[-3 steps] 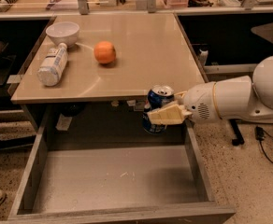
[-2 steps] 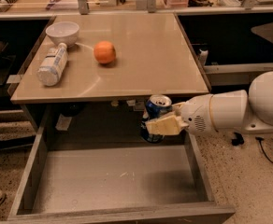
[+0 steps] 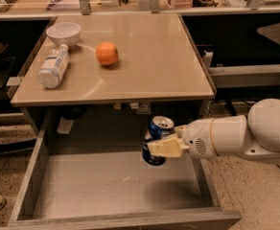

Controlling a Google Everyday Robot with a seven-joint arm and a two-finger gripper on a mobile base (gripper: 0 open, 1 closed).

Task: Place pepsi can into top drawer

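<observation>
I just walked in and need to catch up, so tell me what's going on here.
The robot's arm reaches in from the right; its gripper, jaws closed on the pepsi can, holds it roughly upright over the back right of the open top drawer, not yet released. On the table above lie an orange, a white bowl and a white bottle on its side.

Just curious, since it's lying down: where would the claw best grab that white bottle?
Probably the middle of the white bottle, from straight above, pinching across its width: it lies on its side, neck toward the bowl. The claw hangs over the top drawer, shut on the pepsi can.
</observation>
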